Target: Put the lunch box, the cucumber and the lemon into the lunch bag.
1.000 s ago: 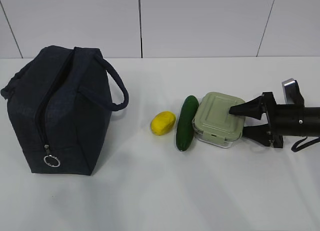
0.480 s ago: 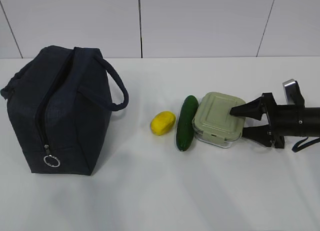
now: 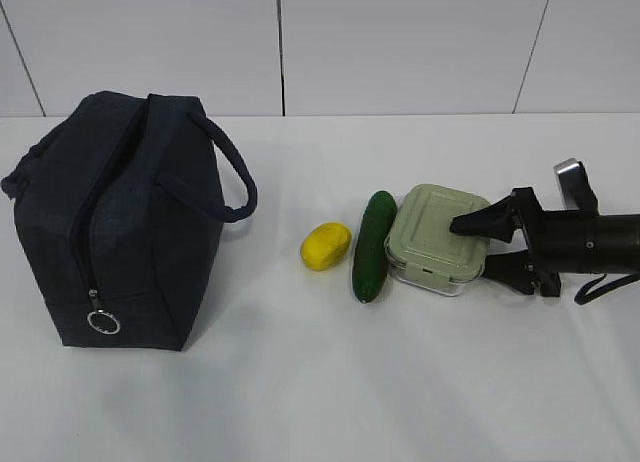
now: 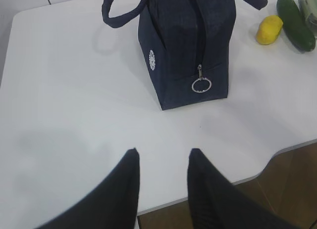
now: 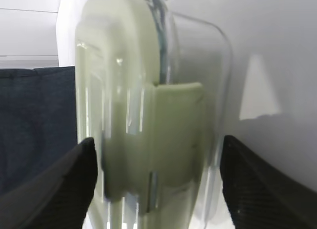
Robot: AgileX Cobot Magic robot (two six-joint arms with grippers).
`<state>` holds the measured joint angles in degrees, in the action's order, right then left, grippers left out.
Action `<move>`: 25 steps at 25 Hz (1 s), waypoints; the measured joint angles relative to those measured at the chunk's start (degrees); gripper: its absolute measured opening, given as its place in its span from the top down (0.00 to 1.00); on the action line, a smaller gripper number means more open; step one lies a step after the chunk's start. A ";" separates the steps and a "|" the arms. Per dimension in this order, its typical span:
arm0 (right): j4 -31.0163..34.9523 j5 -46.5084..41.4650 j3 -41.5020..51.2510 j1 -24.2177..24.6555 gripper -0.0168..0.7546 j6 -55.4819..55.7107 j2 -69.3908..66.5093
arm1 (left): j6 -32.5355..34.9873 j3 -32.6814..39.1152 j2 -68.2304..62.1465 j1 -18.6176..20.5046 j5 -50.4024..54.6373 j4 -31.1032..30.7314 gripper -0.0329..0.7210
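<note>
The lunch box (image 3: 432,238), clear with a sage-green lid, sits right of centre on the table. The dark green cucumber (image 3: 372,245) lies against its left side, and the yellow lemon (image 3: 326,246) lies left of that. The navy lunch bag (image 3: 120,222) stands at the left with its zipper ring (image 3: 104,322) hanging low. My right gripper (image 3: 470,248) is open, with one finger above the lid and one by the box's right side. The right wrist view shows the lunch box (image 5: 148,115) filling the gap between the fingers of my right gripper (image 5: 157,140). My left gripper (image 4: 163,152) is open and empty, over the table edge in front of the bag (image 4: 185,45).
The white table (image 3: 300,382) meets a pale panelled wall behind. In the left wrist view the table's near edge (image 4: 277,152) shows wood-brown floor beyond it, and the lemon (image 4: 269,29) and cucumber (image 4: 295,22) lie at the top right.
My right gripper has slid a little to the left, further over the lunch box. The bag, lemon and cucumber have not moved.
</note>
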<state>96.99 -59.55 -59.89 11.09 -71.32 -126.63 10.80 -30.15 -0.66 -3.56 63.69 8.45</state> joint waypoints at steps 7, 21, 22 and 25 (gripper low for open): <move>0.47 0.09 0.00 0.00 0.31 -0.12 0.00 | 0.00 0.00 0.00 0.00 0.00 0.00 0.64; 1.19 -0.99 -0.09 0.00 0.46 -0.12 0.00 | 0.00 0.00 0.00 0.00 0.00 0.00 0.64; 1.19 -0.99 -0.09 0.00 0.46 -0.12 0.00 | 0.00 0.00 0.00 0.00 0.00 0.00 0.64; 0.97 -1.13 -0.09 0.00 0.47 -0.12 0.00 | 0.00 0.00 0.00 0.00 0.00 0.00 0.64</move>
<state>97.96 -60.67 -59.99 11.09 -71.44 -126.63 10.80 -30.15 -0.66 -3.56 63.69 8.45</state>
